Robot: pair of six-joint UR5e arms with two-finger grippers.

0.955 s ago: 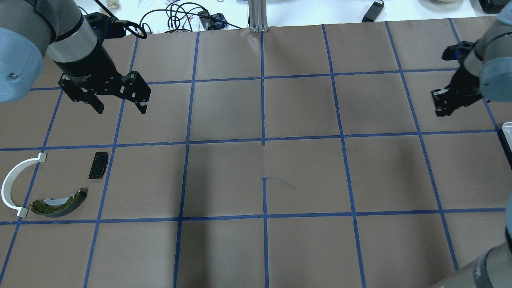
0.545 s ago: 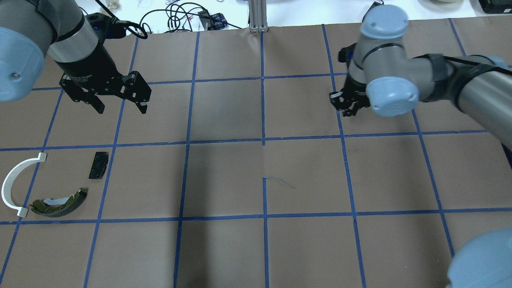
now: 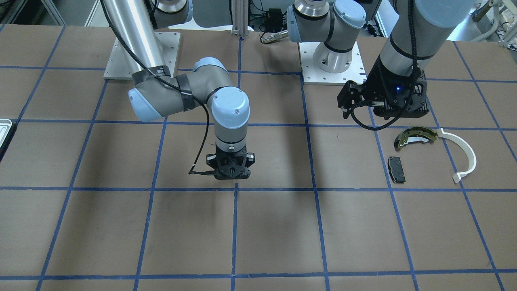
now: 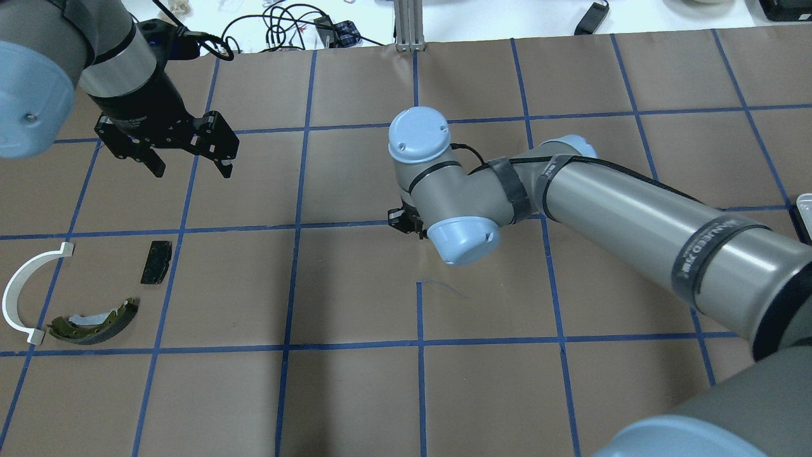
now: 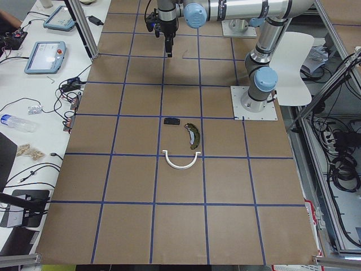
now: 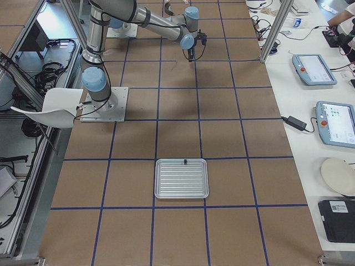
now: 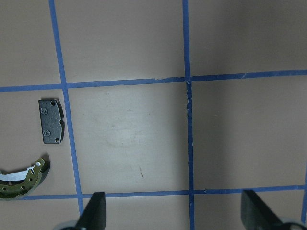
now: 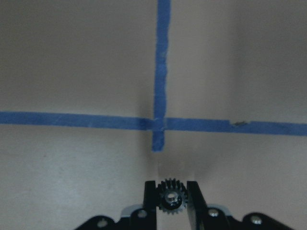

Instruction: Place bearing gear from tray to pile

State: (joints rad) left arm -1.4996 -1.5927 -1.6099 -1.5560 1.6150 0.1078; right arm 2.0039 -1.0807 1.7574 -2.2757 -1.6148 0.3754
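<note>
My right gripper (image 4: 406, 222) hangs over the table's middle, near a blue tape crossing. In the right wrist view the gripper (image 8: 171, 191) is shut on a small black bearing gear (image 8: 171, 199). The tray (image 6: 182, 178) lies far to the right; only its rim (image 4: 804, 209) shows overhead. The pile lies at the left: an olive-gold brake shoe (image 4: 95, 322), a white arc strip (image 4: 25, 292) and a black pad (image 4: 156, 261). My left gripper (image 4: 190, 166) is open and empty, hovering beyond the pile; its wrist view shows the pad (image 7: 51, 121) and the shoe (image 7: 21, 175).
An aluminium post (image 4: 409, 25) stands at the table's far edge, with cables (image 4: 285, 25) beside it. The arms' base plates (image 3: 331, 60) sit on the robot's side. My right arm's long link (image 4: 634, 216) stretches across the table's right half.
My right arm has swept left from the table's right edge to its middle, carrying the gear. My left arm has barely moved and the pile is unchanged.
</note>
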